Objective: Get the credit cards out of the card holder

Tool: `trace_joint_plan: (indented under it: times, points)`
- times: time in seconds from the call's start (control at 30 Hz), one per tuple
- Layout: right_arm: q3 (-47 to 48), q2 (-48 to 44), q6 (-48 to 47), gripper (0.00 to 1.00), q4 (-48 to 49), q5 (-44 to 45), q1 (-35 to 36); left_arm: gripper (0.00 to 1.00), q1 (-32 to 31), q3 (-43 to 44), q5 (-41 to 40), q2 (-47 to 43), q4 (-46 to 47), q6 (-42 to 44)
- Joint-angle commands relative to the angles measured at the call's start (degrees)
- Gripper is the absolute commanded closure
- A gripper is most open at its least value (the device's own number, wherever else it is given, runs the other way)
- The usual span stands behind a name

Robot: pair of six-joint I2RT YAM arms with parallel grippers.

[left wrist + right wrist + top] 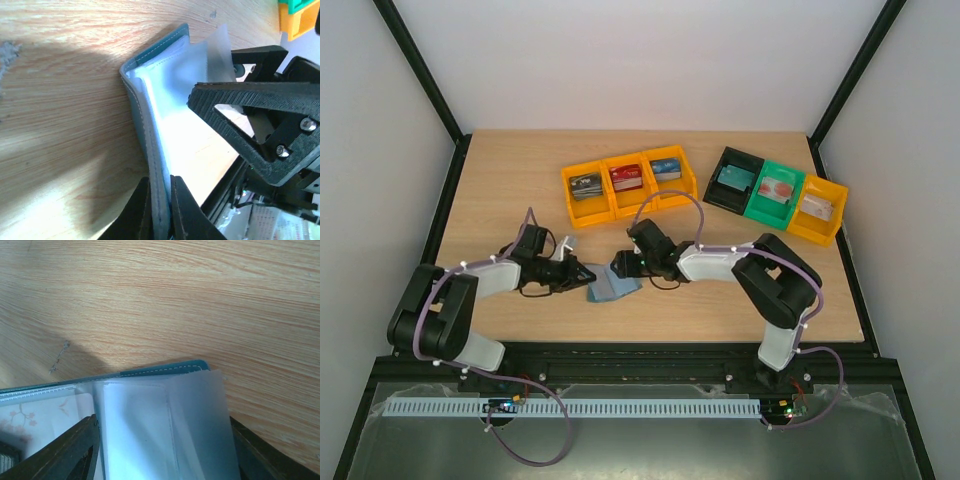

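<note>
Card holder [613, 289] lies open on the tabletop [520, 190], near the front edge and about midway between the two arms, teal cover down and pale clear sleeves up. Left gripper [583, 272] sits low at the holder's left side. In the left wrist view its fingers are pressed together on the edge of the teal cover, with the stitched rim pinched between them. Right gripper [619, 267] is at the holder's far right corner, just beside the left one. In the right wrist view its fingers stand apart, one on each side of a clear sleeve [165, 430] that is lifted off the stack. Whether either finger touches the sleeve I cannot tell. A pale insert with a blossom print [30, 420] shows in the sleeve underneath, at lower left. Credit cards [626, 178] are visible in a row of three orange bins [590, 210] at the back centre, at least one in each. More cards lie in a row of black, green and orange bins [767, 212] at the back right. Both rows are well apart from the holder.
</note>
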Motion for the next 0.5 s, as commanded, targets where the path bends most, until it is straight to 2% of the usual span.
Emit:
trace_joint_plan:
  times: [0.0, 0.17, 0.37, 0.47]
  points:
    - [-1.98, -1.11, 1.04, 0.37, 1.17, -5.8, 1.53, 0.98, -0.92, 1.12, 0.15, -1.61, 3.21, 2.53]
    - [-3.28, -5.14, -1.97, 0.32, -2.29, -2.12, 0.15, 0.98, -0.88, 4.72, -4.21, -5.92, -3.11, 11.73]
    - [-3.39, -15.53, -12.01, 0.22, -7.14, 3.53, -1.92, 0.98, -0.9, 19.69, -9.23, -11.43, -20.98, 31.55]
    - [-3.23, -22.44, -16.65, 0.17, -6.57, 2.74, -2.26, 0.98, -0.82, 25.95, -9.25, -14.3, -28.54, 40.01]
